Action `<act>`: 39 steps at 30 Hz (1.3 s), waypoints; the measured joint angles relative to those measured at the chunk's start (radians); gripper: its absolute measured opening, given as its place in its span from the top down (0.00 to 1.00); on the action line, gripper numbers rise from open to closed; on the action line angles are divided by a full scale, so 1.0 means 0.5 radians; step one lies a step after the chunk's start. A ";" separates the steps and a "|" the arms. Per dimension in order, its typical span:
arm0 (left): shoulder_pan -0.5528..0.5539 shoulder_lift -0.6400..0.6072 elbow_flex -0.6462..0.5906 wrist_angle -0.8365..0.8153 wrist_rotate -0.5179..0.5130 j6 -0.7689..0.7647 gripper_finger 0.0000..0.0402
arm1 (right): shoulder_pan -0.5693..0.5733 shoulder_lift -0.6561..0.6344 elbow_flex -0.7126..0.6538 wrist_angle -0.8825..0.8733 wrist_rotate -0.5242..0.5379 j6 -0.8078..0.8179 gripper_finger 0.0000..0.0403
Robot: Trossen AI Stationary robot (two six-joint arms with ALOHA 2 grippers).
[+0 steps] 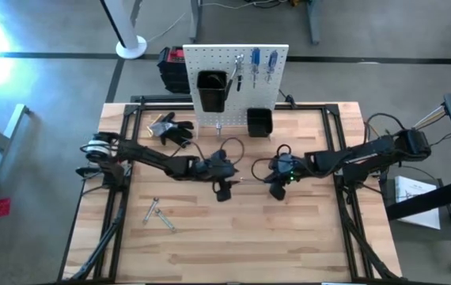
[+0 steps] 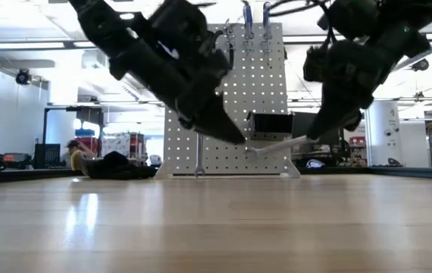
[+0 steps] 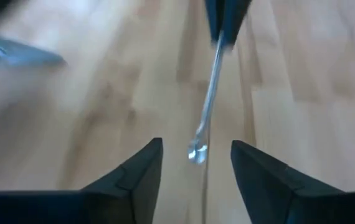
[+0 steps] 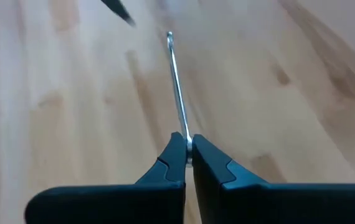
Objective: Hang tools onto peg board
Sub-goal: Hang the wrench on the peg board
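Between my left gripper's (image 3: 196,171) parted fingers hangs the free tip of a slim wrench (image 4: 178,93); my right gripper (image 4: 189,152) pinches its other end above the table (image 1: 289,245), before the peg board (image 1: 233,79).

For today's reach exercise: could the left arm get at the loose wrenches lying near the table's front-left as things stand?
Probably yes. The left gripper is open and empty, and only bare table lies between it and the loose wrenches.
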 joint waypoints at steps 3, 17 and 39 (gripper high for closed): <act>0.007 0.095 0.114 -0.117 0.059 0.014 0.52 | 0.057 0.010 0.069 -0.079 0.033 -0.029 1.00; 0.011 0.433 0.462 -0.348 0.372 -0.013 0.62 | 0.207 0.042 0.290 -0.362 0.198 -0.248 1.00; 0.046 0.642 0.860 -0.886 0.340 0.121 0.92 | 0.354 0.010 0.289 -0.379 0.407 -0.240 1.00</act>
